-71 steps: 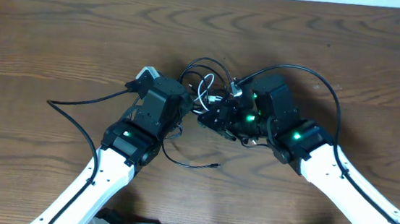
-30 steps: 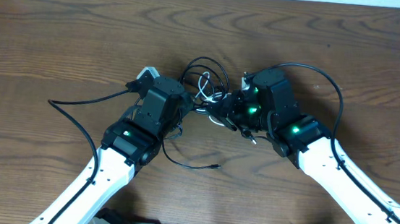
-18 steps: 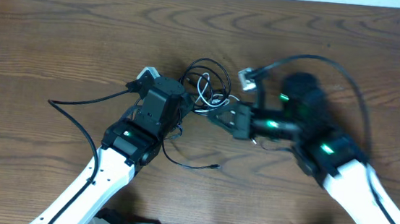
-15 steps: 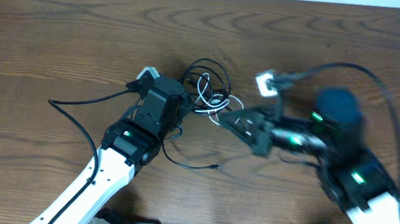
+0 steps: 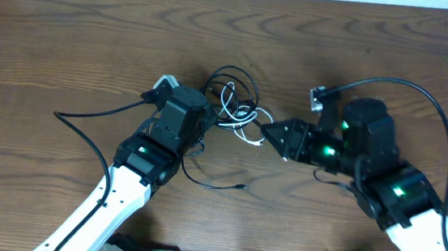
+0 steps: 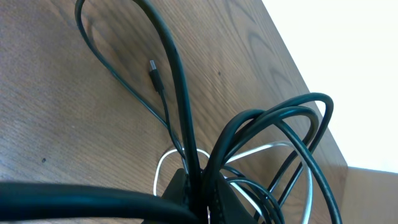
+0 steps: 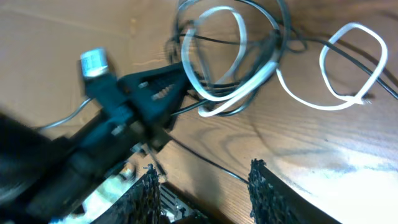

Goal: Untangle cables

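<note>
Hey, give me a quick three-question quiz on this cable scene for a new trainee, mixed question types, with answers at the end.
1. True or false: the right gripper has its fingers shut on the white cable.
2. Which gripper is gripping the tangled cables? A) left gripper B) right gripper C) neither
3. Fill in: the plug end lying apart, below the tangle in the overhead view, belongs to a ___ cable.
Key: 1 false, its fingers are open and empty. 2 A. 3 black.

One white cable [image 5: 247,136], perhaps two black cables [image 5: 237,69]; one left claw [image 5: 212,120], one right claw [image 5: 270,132]; one counter [image 5: 69,39].
</note>
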`<move>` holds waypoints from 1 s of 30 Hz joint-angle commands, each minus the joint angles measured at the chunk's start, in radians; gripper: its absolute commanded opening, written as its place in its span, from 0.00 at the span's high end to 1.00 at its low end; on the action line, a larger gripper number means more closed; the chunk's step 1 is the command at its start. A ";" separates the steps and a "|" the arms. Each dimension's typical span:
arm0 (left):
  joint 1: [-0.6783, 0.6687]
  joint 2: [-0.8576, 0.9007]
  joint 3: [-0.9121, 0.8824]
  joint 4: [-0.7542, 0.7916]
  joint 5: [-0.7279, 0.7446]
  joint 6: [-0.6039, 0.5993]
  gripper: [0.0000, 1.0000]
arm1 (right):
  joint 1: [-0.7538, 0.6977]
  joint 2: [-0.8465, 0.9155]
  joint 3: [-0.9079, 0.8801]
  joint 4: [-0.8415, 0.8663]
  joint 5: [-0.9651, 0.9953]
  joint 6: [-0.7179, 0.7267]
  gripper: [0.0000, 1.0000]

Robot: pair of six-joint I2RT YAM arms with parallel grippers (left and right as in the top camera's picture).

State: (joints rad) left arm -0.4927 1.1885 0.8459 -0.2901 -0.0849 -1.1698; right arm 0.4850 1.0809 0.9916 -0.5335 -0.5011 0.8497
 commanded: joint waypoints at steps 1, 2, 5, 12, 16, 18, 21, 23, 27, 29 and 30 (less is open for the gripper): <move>0.002 0.001 0.009 -0.001 -0.017 0.018 0.93 | -0.006 0.111 -0.002 0.091 -0.053 0.139 0.56; 0.002 0.001 0.009 -0.001 -0.014 0.018 0.92 | -0.006 0.140 -0.002 0.097 -0.056 0.178 0.57; 0.002 0.001 0.009 -0.001 -0.011 0.018 0.92 | -0.005 0.208 -0.002 0.106 -0.064 0.275 0.60; 0.002 0.001 0.009 -0.001 -0.012 0.018 0.92 | 0.000 0.327 -0.002 0.222 -0.113 0.360 0.61; 0.002 0.001 0.009 -0.001 -0.012 0.018 0.92 | -0.001 0.346 -0.002 0.275 -0.116 0.377 0.70; 0.002 0.001 0.009 -0.001 -0.012 0.018 0.92 | -0.001 0.345 -0.002 0.278 -0.117 0.377 0.87; 0.002 0.001 0.009 -0.001 -0.012 0.018 0.92 | -0.001 0.345 -0.002 0.285 -0.173 0.354 0.99; 0.002 0.001 0.009 -0.001 -0.012 0.018 0.92 | -0.001 0.345 -0.002 0.312 -0.233 0.286 0.99; 0.002 0.001 0.009 -0.001 -0.012 0.018 0.92 | -0.001 0.330 -0.002 0.394 -0.356 0.146 0.99; 0.002 0.001 0.009 -0.001 -0.012 0.018 0.92 | -0.001 0.310 -0.002 0.486 -0.445 0.106 0.99; 0.002 0.001 0.009 -0.001 -0.012 0.018 0.92 | -0.001 0.296 -0.002 0.539 -0.484 0.089 0.99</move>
State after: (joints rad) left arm -0.4927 1.1892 0.8459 -0.2886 -0.0845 -1.1702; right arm 0.4828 1.4220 0.9844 -0.0826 -0.7963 1.0660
